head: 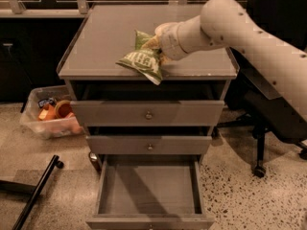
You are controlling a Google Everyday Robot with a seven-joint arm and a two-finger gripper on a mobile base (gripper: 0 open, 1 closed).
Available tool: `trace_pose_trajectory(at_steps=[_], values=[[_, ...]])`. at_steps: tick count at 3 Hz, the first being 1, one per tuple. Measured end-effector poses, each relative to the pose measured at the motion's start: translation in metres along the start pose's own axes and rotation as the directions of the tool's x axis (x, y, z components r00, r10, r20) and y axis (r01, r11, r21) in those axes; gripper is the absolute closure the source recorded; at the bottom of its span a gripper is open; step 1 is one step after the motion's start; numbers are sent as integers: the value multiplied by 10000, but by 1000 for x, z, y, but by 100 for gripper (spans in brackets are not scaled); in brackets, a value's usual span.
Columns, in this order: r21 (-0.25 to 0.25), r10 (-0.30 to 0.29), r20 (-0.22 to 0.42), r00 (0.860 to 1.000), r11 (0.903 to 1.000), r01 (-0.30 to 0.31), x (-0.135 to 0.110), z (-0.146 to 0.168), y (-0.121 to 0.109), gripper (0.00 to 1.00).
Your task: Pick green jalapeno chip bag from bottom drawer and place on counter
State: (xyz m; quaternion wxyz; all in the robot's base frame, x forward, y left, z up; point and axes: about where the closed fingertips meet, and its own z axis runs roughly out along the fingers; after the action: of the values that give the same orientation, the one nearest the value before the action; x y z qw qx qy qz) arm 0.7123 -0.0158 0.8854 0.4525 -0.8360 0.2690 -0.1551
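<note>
The green jalapeno chip bag (144, 60) hangs tilted just above the front part of the counter (103, 37), its lower corner over the front rim. My gripper (154, 43) is shut on the bag's upper end, with the pale arm reaching in from the right. The bottom drawer (148, 188) stands pulled open below and nothing shows inside it. The white bowl is hidden behind my arm.
Two shallower grey drawers (147, 114) sit shut above the bottom one. A clear plastic bin (50, 118) with orange items stands on the floor at the left. A black office chair base (261, 150) is at the right. A dark bar (36, 193) lies on the floor at lower left.
</note>
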Motion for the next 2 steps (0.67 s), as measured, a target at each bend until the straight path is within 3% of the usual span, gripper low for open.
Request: trace_pose_trajectory(at_steps=[1, 2], values=[[542, 208, -46, 9998, 9983, -205, 21, 44, -18, 100], [847, 403, -293, 9988, 9957, -377, 32, 72, -32, 81]])
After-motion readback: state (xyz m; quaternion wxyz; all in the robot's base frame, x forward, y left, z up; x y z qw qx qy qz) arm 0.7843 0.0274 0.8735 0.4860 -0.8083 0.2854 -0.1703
